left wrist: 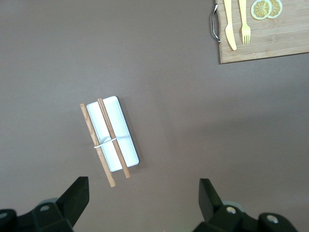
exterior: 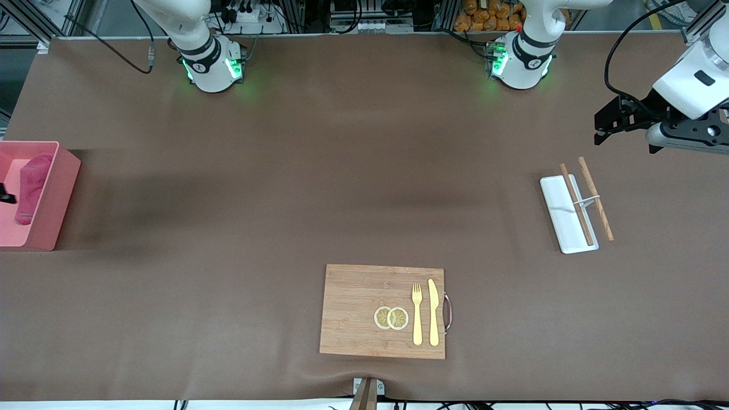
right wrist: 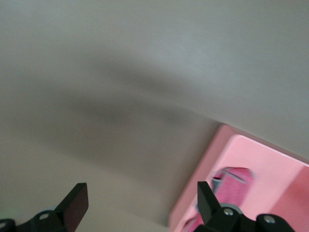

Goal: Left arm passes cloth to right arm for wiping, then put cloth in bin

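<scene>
The maroon cloth (exterior: 31,185) lies crumpled inside the pink bin (exterior: 57,199) at the right arm's end of the table, draped against the bin's inner wall. Only a black tip of my right gripper (exterior: 4,193) shows in the front view, over the bin. In the right wrist view the right gripper (right wrist: 142,193) is open and empty above the bin's rim (right wrist: 203,169), with the cloth (right wrist: 231,176) below one finger. My left gripper (exterior: 603,122) waits open and empty in the air over the left arm's end of the table, and its wrist view shows the left gripper (left wrist: 144,188) holding nothing.
A white tray (exterior: 561,213) with two wooden chopsticks (exterior: 595,196) lies below the left gripper. A wooden cutting board (exterior: 353,310) carrying lemon slices (exterior: 391,318), a yellow fork (exterior: 417,313) and a knife (exterior: 433,312) sits near the table's front edge.
</scene>
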